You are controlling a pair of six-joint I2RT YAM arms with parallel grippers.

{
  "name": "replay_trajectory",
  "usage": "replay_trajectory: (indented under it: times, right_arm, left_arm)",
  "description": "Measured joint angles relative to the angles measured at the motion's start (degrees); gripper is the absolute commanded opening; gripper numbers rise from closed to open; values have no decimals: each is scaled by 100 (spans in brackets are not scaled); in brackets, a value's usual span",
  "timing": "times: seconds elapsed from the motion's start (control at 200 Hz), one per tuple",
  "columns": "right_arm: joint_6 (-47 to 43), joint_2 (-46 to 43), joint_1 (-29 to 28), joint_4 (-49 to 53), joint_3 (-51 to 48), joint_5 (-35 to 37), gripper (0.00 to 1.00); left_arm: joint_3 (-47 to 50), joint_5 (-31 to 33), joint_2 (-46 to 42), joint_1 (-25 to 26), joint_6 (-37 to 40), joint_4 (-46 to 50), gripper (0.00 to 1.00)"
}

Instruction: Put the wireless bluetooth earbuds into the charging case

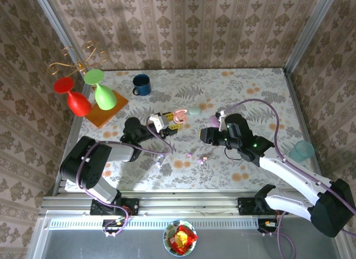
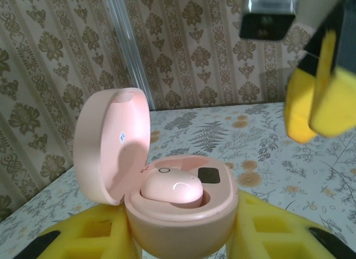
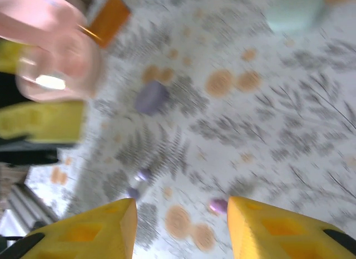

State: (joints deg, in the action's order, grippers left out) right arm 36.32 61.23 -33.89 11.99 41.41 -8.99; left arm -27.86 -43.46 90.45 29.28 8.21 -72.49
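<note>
Holding glossy pink egg-shaped case (image 2: 183,217), left gripper (image 2: 181,243), smooth bean-like earbud (image 2: 171,189) inside

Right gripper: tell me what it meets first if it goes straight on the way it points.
Most likely the floral tabletop, between the small purple earbuds just ahead of the right gripper; the blurred view leaves depth unsure.

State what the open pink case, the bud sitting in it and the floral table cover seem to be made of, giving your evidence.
The open pink case looks like moulded plastic with a smooth satin finish: soft sheen on the lid, seamless curves. The bud looks like glossier plastic, given its sharp white highlight. The table cover is a matte printed sheet; whether it is paper, vinyl or cloth cannot be told.
</note>
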Motion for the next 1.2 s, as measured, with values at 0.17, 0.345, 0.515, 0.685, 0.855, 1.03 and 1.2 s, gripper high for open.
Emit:
replay_trajectory:
  times: [0.17,0.345,0.515,0.685,0.855,1.03,1.2]
  right_arm:
    - [476,522,0,411,-109,118,49]
    - [1123,1036,-35,326,-586,42,49]
    - [1456,1366,-90,116,-734,-68,49]
    - [1567,1609,-127,-247,-734,-146,48]
    - [1646,1847,-160,-463,-734,-219,48]
    - [1665,2006,-192,-557,-734,-267,44]
    - [1657,2028,-195,-577,-728,-306,37]
  left_arm:
    - [9,0,-22,-50,-2,-2,26]
    - [11,-2,-22,-50,-4,0,26]
    - [22,-2,-22,-50,-9,-2,26]
    - [42,-4,-22,-50,-9,0,26]
    - [66,-4,-50,-50,-9,2,26]
    - [92,-20,-114,-50,-26,0,26]
    - [92,-20,-118,-52,-44,-2,26]
